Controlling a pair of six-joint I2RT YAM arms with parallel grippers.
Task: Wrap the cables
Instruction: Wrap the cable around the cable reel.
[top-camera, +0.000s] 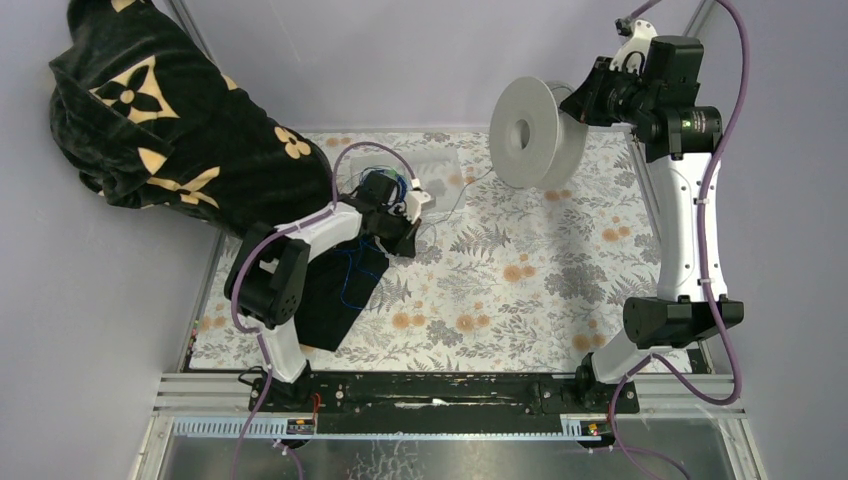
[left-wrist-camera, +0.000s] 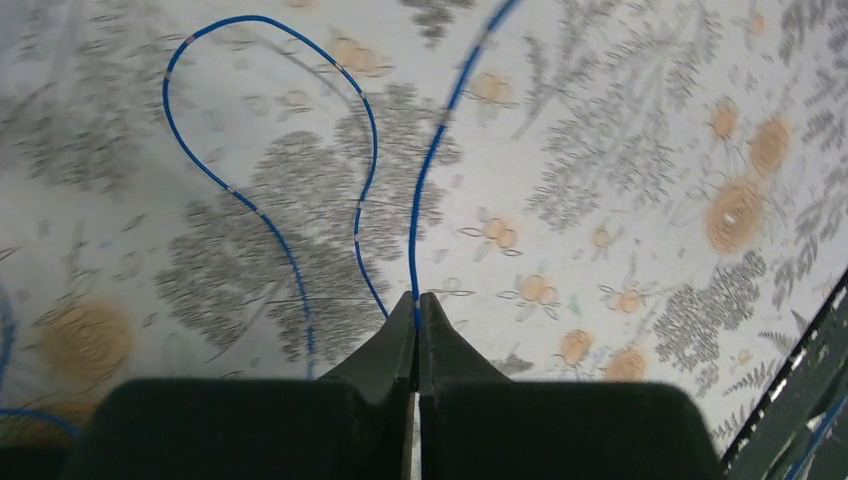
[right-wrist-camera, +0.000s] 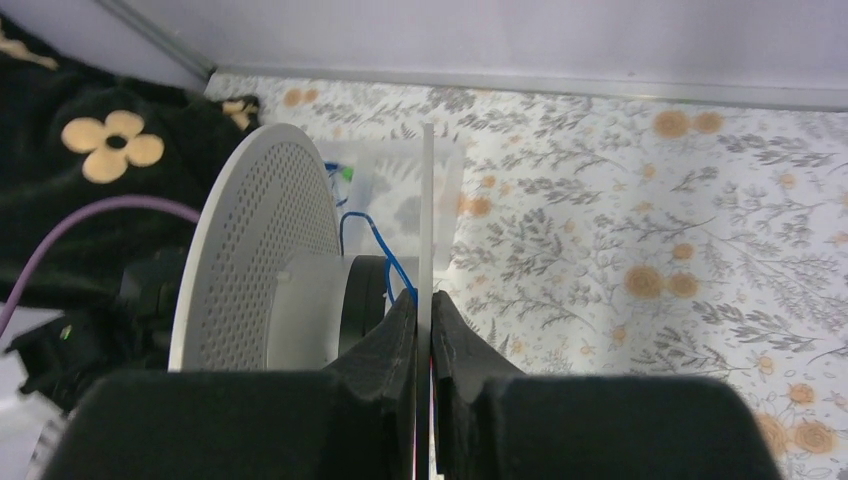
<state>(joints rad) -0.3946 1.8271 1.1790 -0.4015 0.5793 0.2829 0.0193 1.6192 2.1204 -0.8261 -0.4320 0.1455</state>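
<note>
left gripper: we see its jaws pinched on a blue cable, low over the floral table, left of centre | cable loops away leftward from the tips | right gripper: clamped on the spool rim, raised far right, well apart from the left gripper

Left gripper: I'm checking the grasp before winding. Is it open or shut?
Shut. The left gripper has its jaws pressed together, with the blue cable running out from between them.
</note>
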